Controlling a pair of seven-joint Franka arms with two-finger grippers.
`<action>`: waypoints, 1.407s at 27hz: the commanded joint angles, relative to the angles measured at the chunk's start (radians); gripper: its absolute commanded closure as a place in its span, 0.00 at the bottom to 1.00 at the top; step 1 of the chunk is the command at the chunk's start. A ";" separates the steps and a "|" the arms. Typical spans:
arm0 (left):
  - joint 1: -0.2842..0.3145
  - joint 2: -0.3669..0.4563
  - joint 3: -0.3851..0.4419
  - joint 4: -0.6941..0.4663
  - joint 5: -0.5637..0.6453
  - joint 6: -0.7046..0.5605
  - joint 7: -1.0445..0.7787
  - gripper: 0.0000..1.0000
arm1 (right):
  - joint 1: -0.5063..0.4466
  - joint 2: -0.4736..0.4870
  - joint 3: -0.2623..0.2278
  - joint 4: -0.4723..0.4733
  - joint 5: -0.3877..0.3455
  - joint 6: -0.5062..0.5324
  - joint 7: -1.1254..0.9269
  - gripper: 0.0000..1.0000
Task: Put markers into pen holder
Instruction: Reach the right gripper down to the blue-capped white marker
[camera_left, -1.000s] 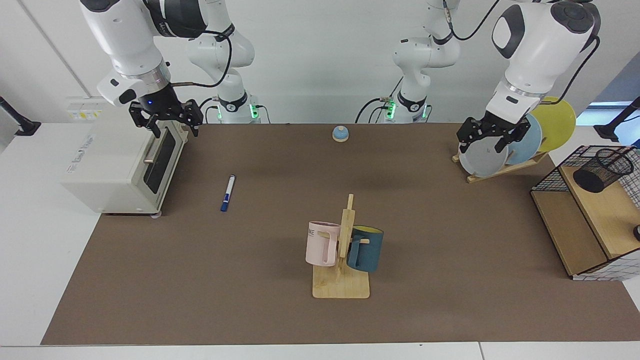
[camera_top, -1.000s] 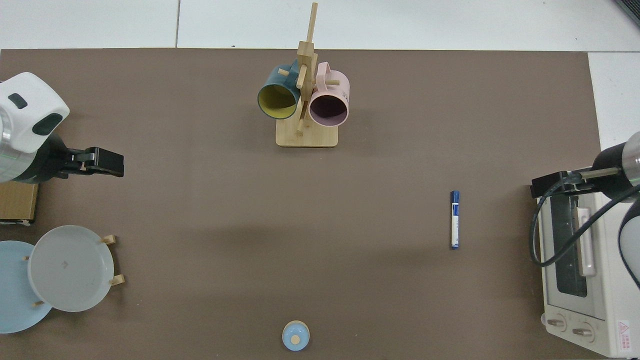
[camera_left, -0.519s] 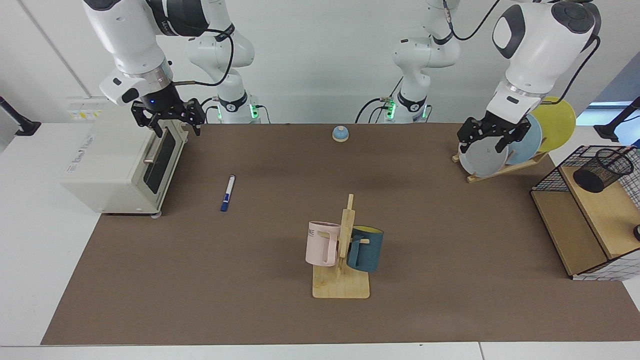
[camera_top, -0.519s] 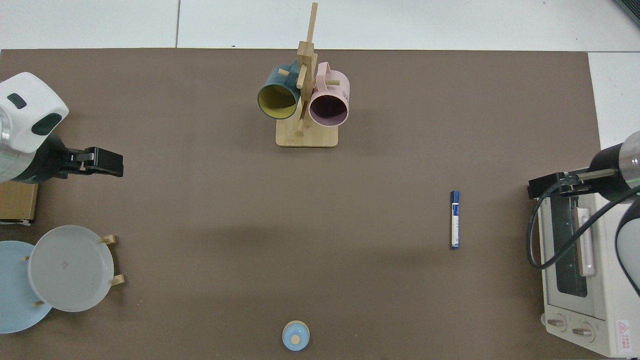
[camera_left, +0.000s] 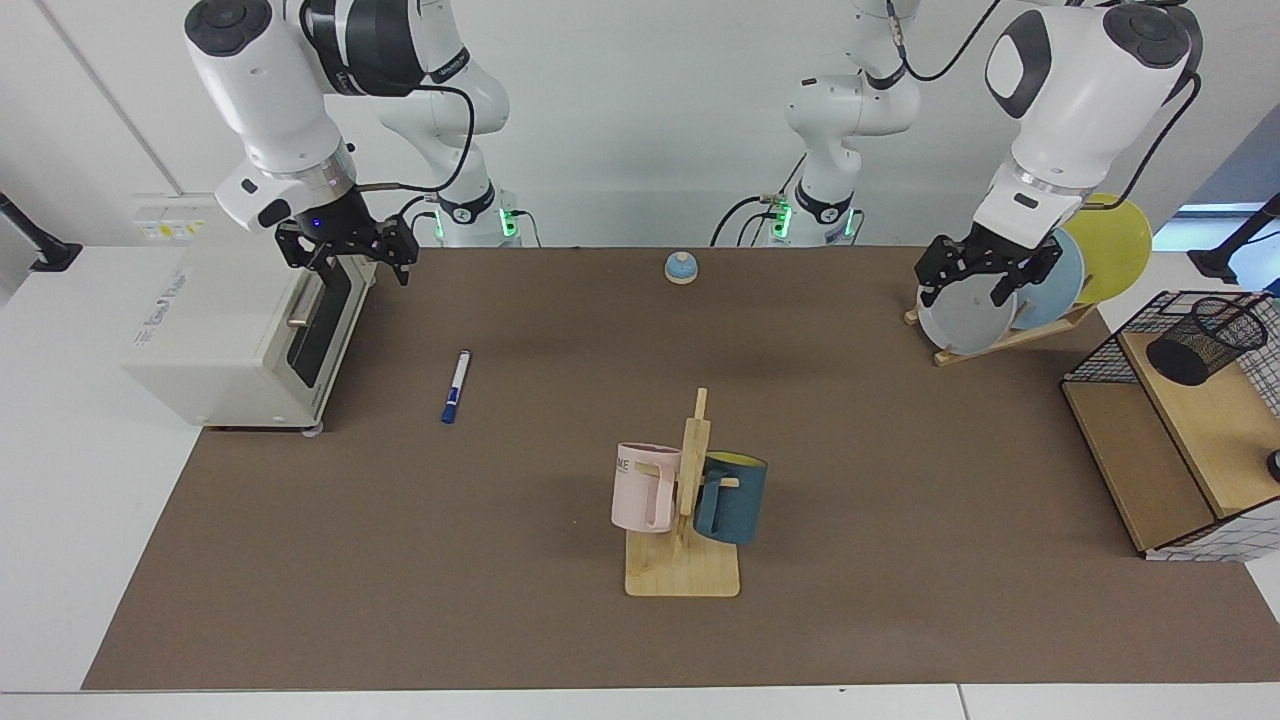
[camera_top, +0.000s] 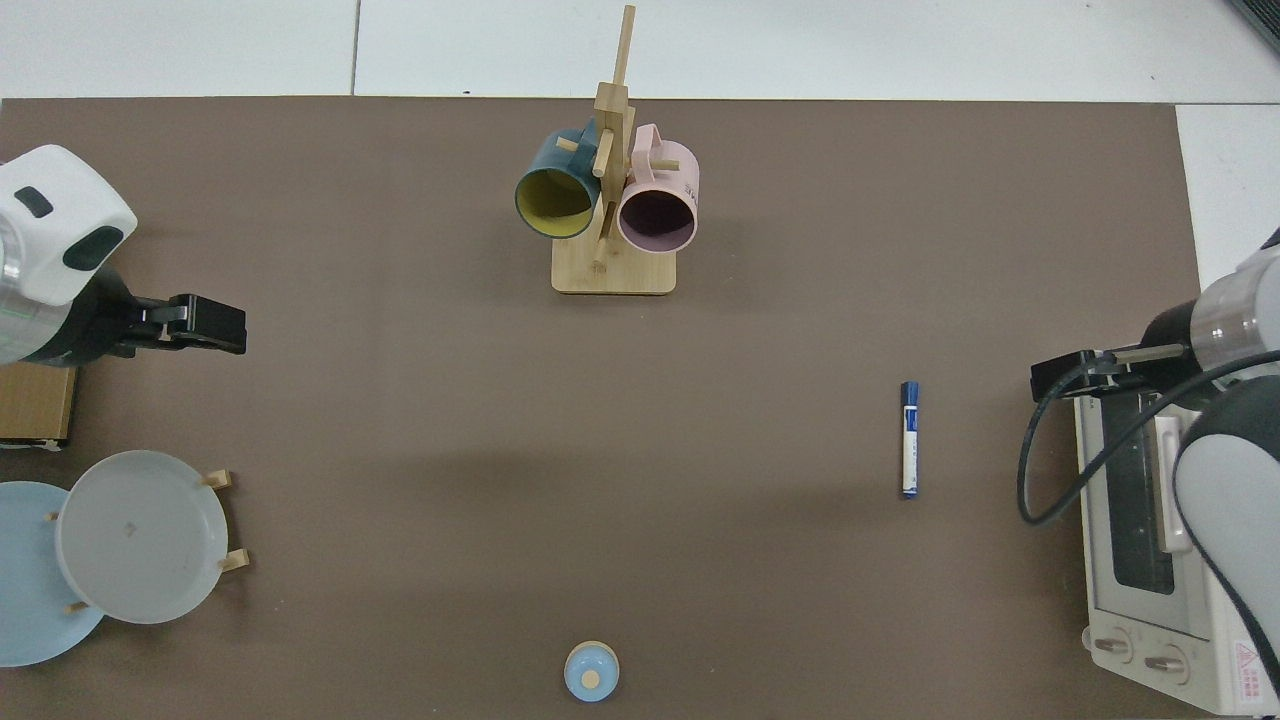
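Observation:
The marker (camera_left: 456, 386) (camera_top: 909, 440), a white barrel with blue ends, lies flat on the brown mat, untouched. My right gripper (camera_left: 347, 268) (camera_top: 1066, 376) hangs open and empty above the toaster oven's door, up and to the side of the marker. The pen holder (camera_left: 1204, 340), a black mesh cup, lies tilted on the wooden shelf inside the wire basket (camera_left: 1100, 356); it is out of the top view. My left gripper (camera_left: 965, 293) (camera_top: 208, 330) is open and empty in front of the plate rack, short of the basket.
A white toaster oven (camera_left: 235, 335) stands at the mat's edge beside the marker. A wooden mug tree (camera_left: 685, 500) holds a pink and a teal mug mid-table. A rack with plates (camera_left: 1010, 300) and a small blue bell (camera_left: 680, 267) sit near the arm bases.
My right gripper has come down a little, still above the oven. The left arm and the marker have not moved.

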 joint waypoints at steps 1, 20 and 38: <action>-0.008 -0.006 0.008 -0.010 0.006 -0.002 -0.005 0.00 | -0.002 -0.040 0.004 -0.132 0.018 0.094 0.050 0.00; -0.006 -0.006 0.008 -0.014 0.006 -0.002 -0.005 0.00 | 0.057 -0.013 0.004 -0.485 0.056 0.430 0.151 0.00; -0.008 -0.006 0.008 -0.014 0.006 -0.005 -0.007 0.00 | 0.050 0.073 0.004 -0.554 0.056 0.576 0.151 0.00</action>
